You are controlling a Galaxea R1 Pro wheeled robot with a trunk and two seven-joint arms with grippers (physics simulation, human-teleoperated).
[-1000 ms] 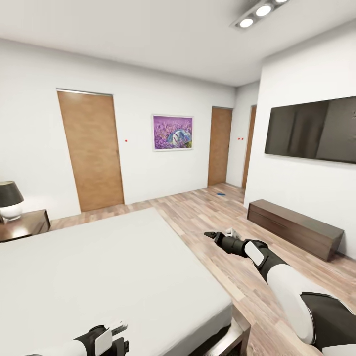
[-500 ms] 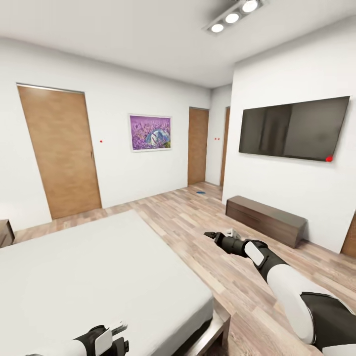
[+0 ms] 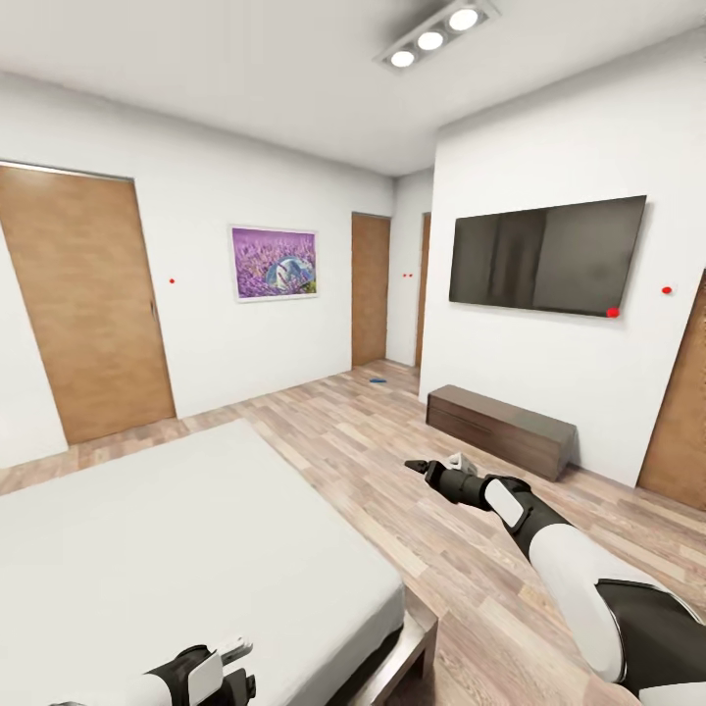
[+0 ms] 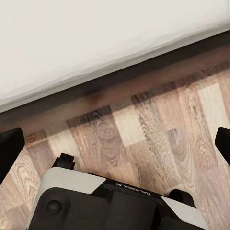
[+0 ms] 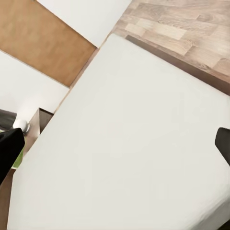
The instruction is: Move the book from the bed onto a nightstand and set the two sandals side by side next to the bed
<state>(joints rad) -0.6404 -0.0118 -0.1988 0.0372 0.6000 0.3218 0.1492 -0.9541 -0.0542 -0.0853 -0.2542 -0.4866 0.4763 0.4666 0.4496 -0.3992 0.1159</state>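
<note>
The bed [image 3: 186,549] with its plain off-white mattress takes up the lower left of the head view, its dark frame corner close to me. Its mattress [image 5: 129,143] also spreads below my right gripper [image 5: 115,143], which is open and holds nothing. In the head view, that right gripper [image 3: 436,463] hovers over the floor beside the bed. My left gripper [image 3: 240,665] is open low at the bed's near edge, above the wood floor [image 4: 143,139]. One small blue sandal [image 3: 376,379] lies far off on the floor near the back doors. The book is out of view.
A low dark wood bench [image 3: 500,427] stands against the right wall under a black TV [image 3: 539,257]. Wooden doors [image 3: 83,304] line the walls, with a purple painting [image 3: 274,262] between them. A nightstand [image 5: 36,127] with a lamp sits at the bed's head.
The camera has turned to the right: the nightstand and lamp have left the head view and another door has come in at the right. Both arms keep their pose.
</note>
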